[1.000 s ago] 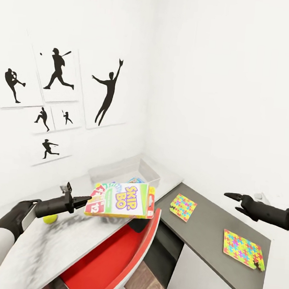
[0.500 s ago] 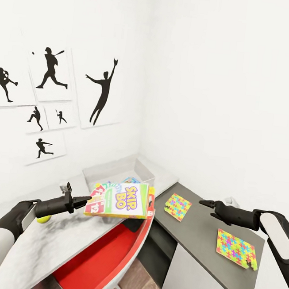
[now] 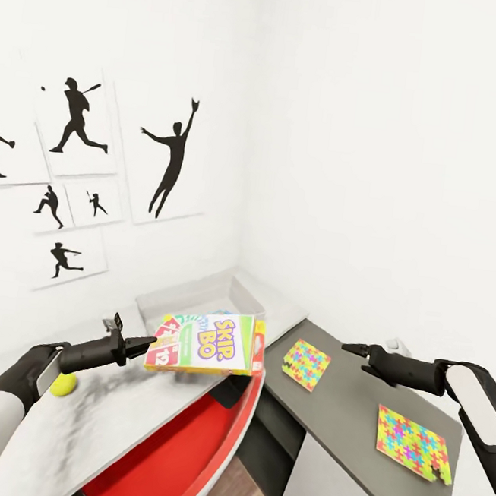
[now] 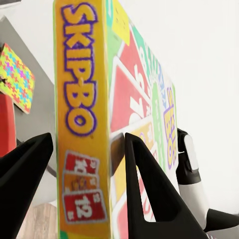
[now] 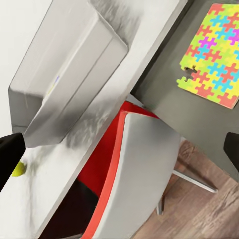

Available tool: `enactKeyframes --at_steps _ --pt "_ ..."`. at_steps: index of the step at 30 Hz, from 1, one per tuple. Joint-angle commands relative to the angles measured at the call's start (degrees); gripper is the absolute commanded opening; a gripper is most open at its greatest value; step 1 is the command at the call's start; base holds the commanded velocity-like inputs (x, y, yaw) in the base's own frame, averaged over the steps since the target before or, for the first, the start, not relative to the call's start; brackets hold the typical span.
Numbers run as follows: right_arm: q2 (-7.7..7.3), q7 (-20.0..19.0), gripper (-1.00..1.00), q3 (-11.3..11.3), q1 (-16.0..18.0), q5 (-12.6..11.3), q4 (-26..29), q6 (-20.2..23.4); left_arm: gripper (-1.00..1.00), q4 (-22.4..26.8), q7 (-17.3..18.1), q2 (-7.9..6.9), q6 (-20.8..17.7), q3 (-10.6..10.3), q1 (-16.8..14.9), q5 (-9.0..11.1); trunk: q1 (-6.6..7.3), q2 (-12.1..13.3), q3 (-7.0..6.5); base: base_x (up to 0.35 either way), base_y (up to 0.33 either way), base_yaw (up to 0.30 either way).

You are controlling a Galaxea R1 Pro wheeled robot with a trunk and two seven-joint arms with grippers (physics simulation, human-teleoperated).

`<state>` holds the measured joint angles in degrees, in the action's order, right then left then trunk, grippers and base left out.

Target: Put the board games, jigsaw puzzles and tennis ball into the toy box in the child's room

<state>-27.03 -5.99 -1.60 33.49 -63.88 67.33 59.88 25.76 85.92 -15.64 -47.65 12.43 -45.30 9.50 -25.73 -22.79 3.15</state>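
My left gripper (image 3: pixel 144 344) is shut on one end of the long yellow-red-green Skip-Bo board game (image 3: pixel 209 342), holding it level in the air above the white table (image 3: pixel 107 428). In the left wrist view both fingers clamp that board game (image 4: pixel 82 99). Just behind it stands the light-grey toy box (image 3: pixel 186 293), also seen as the toy box (image 5: pixel 64 74). The tennis ball (image 3: pixel 63 385) lies on the table under my left arm. Two jigsaw puzzles (image 3: pixel 306 365) (image 3: pixel 414 443) lie flat on the dark-grey corner section. My right gripper (image 3: pixel 352 349) hovers open and empty above that section, near the first jigsaw puzzle.
A red-and-white chair (image 3: pixel 180 455) is pushed in under the table's edge, below the held box. White walls meet in the corner behind the toy box, with black silhouette pictures (image 3: pixel 170 156) on the left wall. Wood-plank floor (image 5: pixel 199 209) shows beneath the desk.
The camera has shifted, sliding the wall pictures left. My right arm has reached in over the dark-grey section toward the nearer puzzle. The left gripper still holds the box in the same place.
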Motion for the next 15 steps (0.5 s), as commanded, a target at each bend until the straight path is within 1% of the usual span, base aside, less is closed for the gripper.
enactKeyframes --at_steps 1,4,13,15 --pt "-0.05 -0.58 1.00 -0.06 0.07 0.60 0.00 0.12 -1.00 -0.01 0.21 0.00 -0.60 0.05 -0.05 -0.01 -0.05 -0.13 0.13 0.116 0.014 0.059" --pt "-0.05 -0.53 1.00 -0.06 0.05 0.62 0.00 0.12 -1.00 -0.01 0.21 0.00 -0.60 0.03 -0.05 -0.01 -0.05 -0.13 0.13 0.141 -0.036 0.186" --pt "-0.06 -0.44 1.00 -0.07 0.00 0.68 -0.09 0.12 -1.00 -0.01 0.21 0.00 -0.60 0.03 -0.05 -0.01 -0.05 -0.13 0.13 0.169 -0.051 0.276" --pt "-0.07 -0.44 1.00 -0.07 0.00 0.68 -0.14 0.12 -1.00 -0.01 0.21 0.00 -0.60 0.01 -0.05 -0.01 -0.05 -0.13 0.13 0.175 -0.111 0.186"
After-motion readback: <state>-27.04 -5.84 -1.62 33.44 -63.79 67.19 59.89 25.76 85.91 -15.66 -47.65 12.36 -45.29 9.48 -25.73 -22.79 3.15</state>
